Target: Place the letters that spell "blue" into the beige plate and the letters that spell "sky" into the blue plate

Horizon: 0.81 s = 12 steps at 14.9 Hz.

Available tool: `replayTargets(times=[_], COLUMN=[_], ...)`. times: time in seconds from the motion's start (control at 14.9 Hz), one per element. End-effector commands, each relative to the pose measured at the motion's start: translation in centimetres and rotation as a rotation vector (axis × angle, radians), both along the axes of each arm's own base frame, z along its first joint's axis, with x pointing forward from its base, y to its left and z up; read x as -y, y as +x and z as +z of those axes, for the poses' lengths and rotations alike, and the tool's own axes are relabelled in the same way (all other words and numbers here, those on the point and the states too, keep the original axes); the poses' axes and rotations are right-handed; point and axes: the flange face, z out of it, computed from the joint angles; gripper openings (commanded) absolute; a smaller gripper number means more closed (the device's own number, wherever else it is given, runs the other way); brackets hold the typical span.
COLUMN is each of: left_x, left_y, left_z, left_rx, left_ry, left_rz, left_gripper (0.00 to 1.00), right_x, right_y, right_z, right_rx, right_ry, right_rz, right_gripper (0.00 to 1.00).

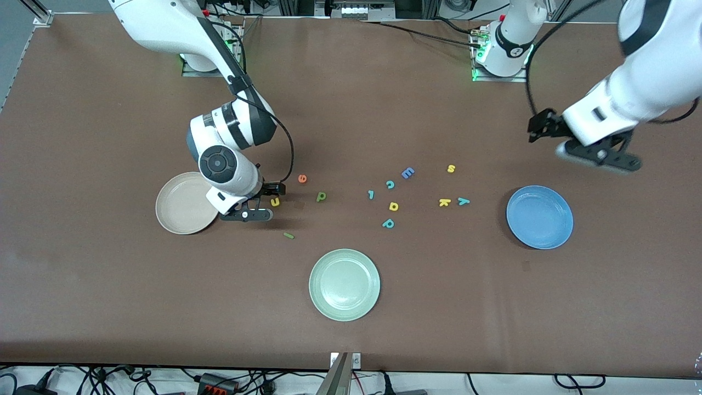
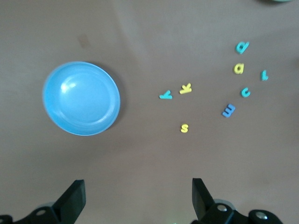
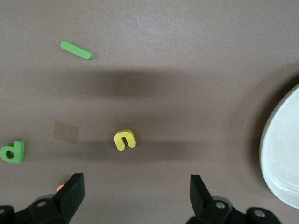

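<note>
Lying nearest front camera among task letters: green l [image 1: 288, 236], alone on table. Then beige plate [image 1: 185, 203] and blue plate [image 1: 539, 216], each bare. Right gripper [image 1: 270, 207], jaws spread wide, low over yellow u [image 1: 275, 202], beside beige plate. Yellow k [image 1: 444, 202], teal y [image 1: 464, 201], green p [image 1: 321, 196] next; orange e [image 1: 302, 178], yellow s [image 1: 451, 168] farther. Left gripper [image 1: 543, 130], jaws apart, holds nothing, raised above table near blue plate.

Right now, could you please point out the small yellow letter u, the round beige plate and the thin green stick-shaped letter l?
yellow letter u [image 3: 124, 140], right wrist view, its curved middle.
beige plate [image 1: 176, 211], front view, bare inner floor.
green stick letter l [image 3: 76, 50], right wrist view, mid-length.
</note>
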Motion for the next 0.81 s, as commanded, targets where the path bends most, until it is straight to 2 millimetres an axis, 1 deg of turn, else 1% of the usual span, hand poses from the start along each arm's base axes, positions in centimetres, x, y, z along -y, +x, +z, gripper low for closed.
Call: replayTargets(times=[0.0,0.07,0.13,0.2,0.34,0.4,0.47,0.54,0.6,0.67,0.74], left_x=[2.8,3.2,4.2,4.6,4.8,5.4,6.8,8.2,9.3,11.0,12.4], left_y=[1.9,2.3,3.1,3.8,5.2,5.7,5.5,5.4,5.1,4.8,4.4], left_z=[-6.9,-8.7,-11.2,-13.3,-17.2,-19.0,-20.3,-21.4,-22.5,-23.9,-25.4], left_rx=[-0.116,-0.13,-0.126,-0.1,-0.065,-0.042,-0.024,-0.004,0.006,0.015,0.011], left_ry=[-0.004,-0.011,-0.042,-0.075,-0.128,-0.149,-0.159,-0.124,-0.065,-0.029,-0.023], left_rz=[-0.06,-0.101,-0.19,-0.288,-0.446,-0.528,-0.618,-0.714,-0.808,-0.894,-0.937], left_gripper=[1.0,1.0,1.0,1.0,1.0,1.0,1.0,1.0,1.0,1.0,1.0], right_x=[-1.2,-1.4,-1.7,-2.1,-2.7,-2.8,-2.9,-2.8,-2.7,-2.2,-1.6], right_y=[-0.8,-0.8,-0.9,-1.1,-1.5,-1.4,-1.5,-1.3,-1.1,-0.8,-0.6], right_z=[-1.1,-1.7,-2.5,-3.0,-4.3,-5.3,-6.3,-6.8,-6.8,-6.9,-7.5], right_rx=[0.011,0.016,0.018,0.021,0.021,0.03,0.035,0.045,0.051,0.053,0.049], right_ry=[0.008,0.009,0.008,0.009,0.008,0.011,0.012,0.015,0.018,0.016,0.012], right_rz=[-0.006,-0.01,-0.013,-0.009,0.001,0.004,0.006,0.004,0.004,0.011,0.006], right_gripper=[1.0,1.0,1.0,1.0,1.0,1.0,1.0,1.0,1.0,1.0,1.0])
